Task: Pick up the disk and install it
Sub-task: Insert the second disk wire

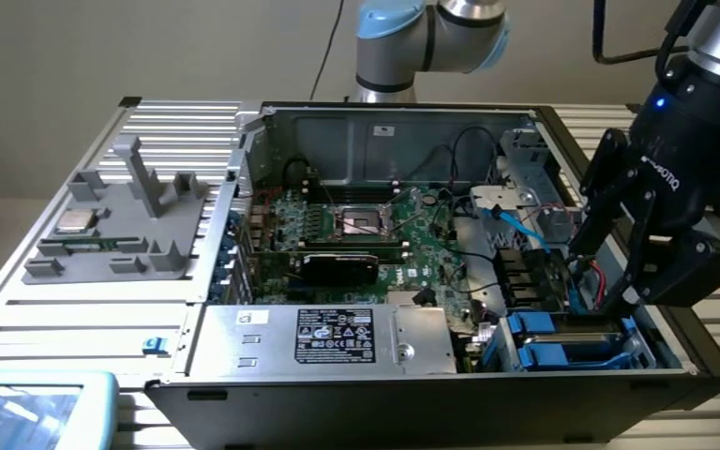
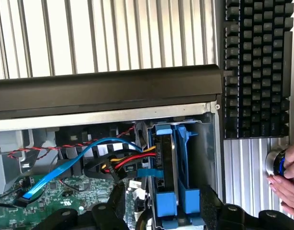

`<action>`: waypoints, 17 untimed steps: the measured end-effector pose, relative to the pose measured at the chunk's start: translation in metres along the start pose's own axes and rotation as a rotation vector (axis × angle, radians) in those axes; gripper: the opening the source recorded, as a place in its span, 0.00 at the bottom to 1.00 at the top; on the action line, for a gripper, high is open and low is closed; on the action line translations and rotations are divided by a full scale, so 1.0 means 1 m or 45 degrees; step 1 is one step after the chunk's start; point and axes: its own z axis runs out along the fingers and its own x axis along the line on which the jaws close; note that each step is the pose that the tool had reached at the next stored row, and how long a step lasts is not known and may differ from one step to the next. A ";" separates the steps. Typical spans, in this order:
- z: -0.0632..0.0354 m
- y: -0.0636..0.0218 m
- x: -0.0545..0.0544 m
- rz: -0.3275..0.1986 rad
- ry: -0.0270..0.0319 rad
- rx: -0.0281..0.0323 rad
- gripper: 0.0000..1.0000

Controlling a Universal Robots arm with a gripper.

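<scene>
exterior view: open computer case (image 1: 373, 122) lying on a slatted metal table (image 1: 72, 309), motherboard (image 1: 360, 230) exposed in the middle, silver power supply with black label (image 1: 329, 337) along the near edge. gripper (image 1: 592, 281) above the drive bay at the exterior view's right, jaws spread wide and clamped on nothing. disk (image 1: 573, 352) in its blue carrier seated in the bay (image 1: 498, 342) just below the fingertips. grey fixture tray (image 1: 123, 220) on the table at the exterior view's left.

wrist view: disk (image 2: 163, 165) standing on edge inside the blue carrier frame within the bay, between the two dark fingers (image 2: 116, 201), apart from both. blue cable (image 2: 70, 163) and red-yellow wires (image 2: 125, 165) beside it. keyboard (image 2: 257, 67) on the table outside the case; a person's hand (image 2: 286, 179) on a round knob (image 2: 276, 162) near it.
</scene>
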 end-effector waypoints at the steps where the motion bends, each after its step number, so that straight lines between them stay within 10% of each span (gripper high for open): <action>1: -0.0018 -0.0002 0.000 0.000 -0.0002 0.0000 0.72; 17: -0.0020 -0.0003 0.000 0.000 -0.0002 0.0000 0.72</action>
